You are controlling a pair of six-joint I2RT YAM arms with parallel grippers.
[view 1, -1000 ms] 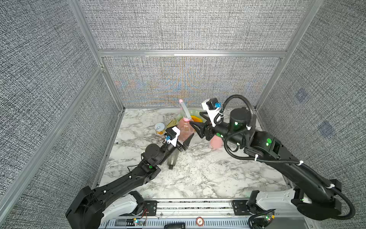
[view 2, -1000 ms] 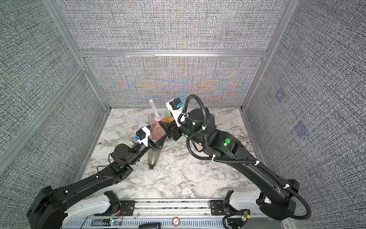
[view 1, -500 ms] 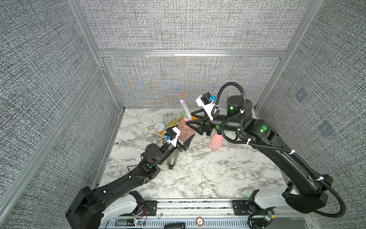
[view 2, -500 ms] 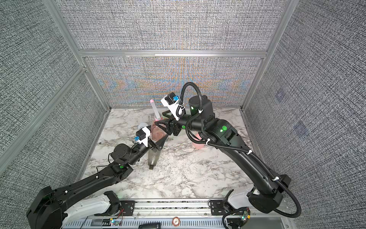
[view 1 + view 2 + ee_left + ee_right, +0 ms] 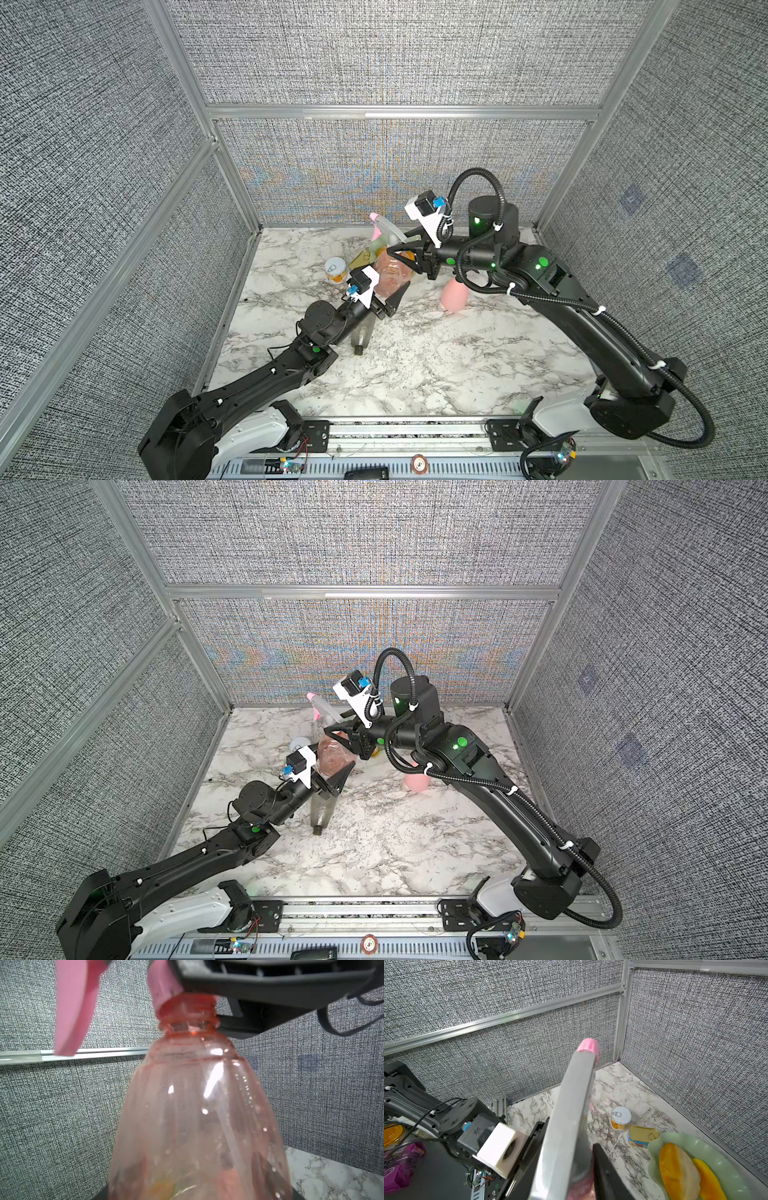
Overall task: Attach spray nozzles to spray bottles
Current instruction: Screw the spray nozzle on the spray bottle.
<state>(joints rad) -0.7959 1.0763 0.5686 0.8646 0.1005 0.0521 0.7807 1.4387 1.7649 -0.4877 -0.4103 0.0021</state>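
A clear pink bottle (image 5: 390, 274) is held up off the white marble table (image 5: 436, 365). It is made of thin, shiny plastic that can be seen through. It is shaped like a pear, with a thin neck. Its wide bottom end is gripped by the left gripper (image 5: 390, 291), whose black fingers are closed on it.

A grey and pink nozzle (image 5: 388, 226) is set at the bottle's mouth. Its long body is smooth and grey, and its tip and trigger are pink. In the left wrist view its pink ring is seen a bit tilted on the neck, and its thin tube (image 5: 228, 1136) is seen inside the bottle. The nozzle is pinched near its ring by the right gripper (image 5: 398, 246).

A smoky grey bottle (image 5: 362, 336) is laid on its side on the table, under the left arm. A soft pink bottle (image 5: 454, 295), which cannot be seen through, is found under the right arm. Two tin cans (image 5: 620, 1118) and a wavy green plate (image 5: 675, 1136) are seen by the back corner.
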